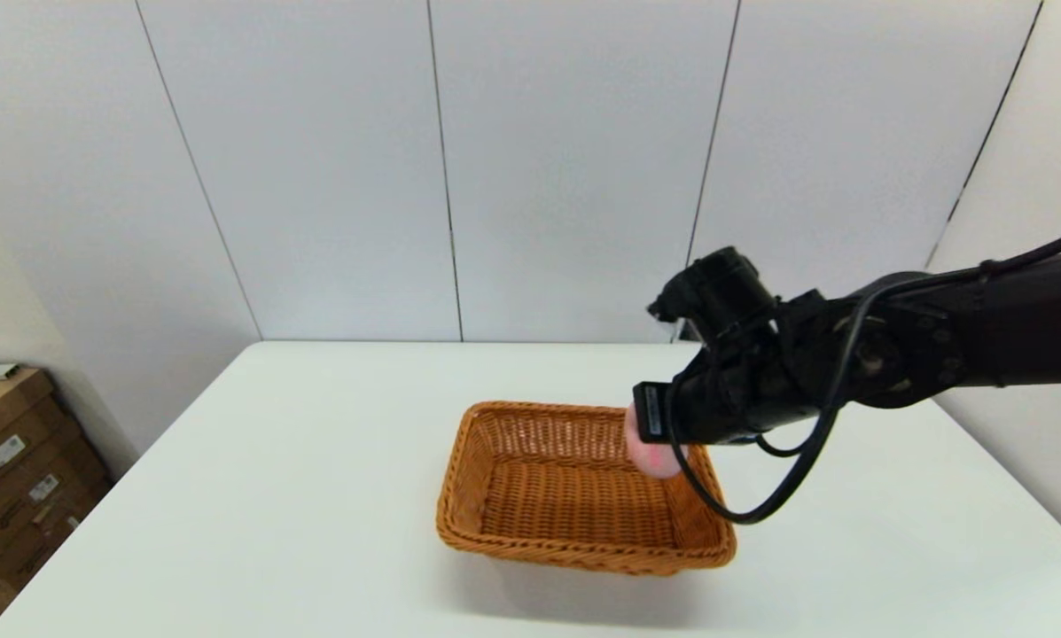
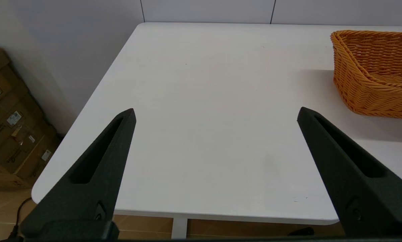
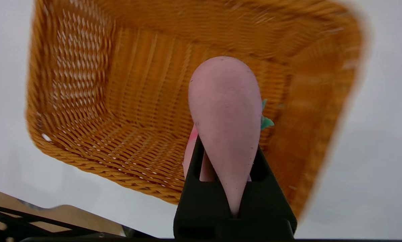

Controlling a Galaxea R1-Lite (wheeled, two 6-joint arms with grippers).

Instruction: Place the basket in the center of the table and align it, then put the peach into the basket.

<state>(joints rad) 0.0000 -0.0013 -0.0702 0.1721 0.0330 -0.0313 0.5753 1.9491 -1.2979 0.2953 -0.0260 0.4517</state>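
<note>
Right gripper (image 3: pixel 226 158) squeezing the peach (image 3: pixel 226 111) tight over the basket (image 1: pixel 583 483), left gripper (image 2: pixel 216 112) hanging wide apart, gripping nothing, above the table (image 2: pixel 204 101)

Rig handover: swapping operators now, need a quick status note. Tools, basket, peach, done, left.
Right tool: shut on the peach, held above the basket's right side, not yet inside.
Left tool: open, empty, hanging over bare table left of the basket.
Basket: empty, standing near the middle of the table, roughly squared to it.
Done: basket placed, peach picked up.
Left: lower the peach into the basket, release, retract.
</note>
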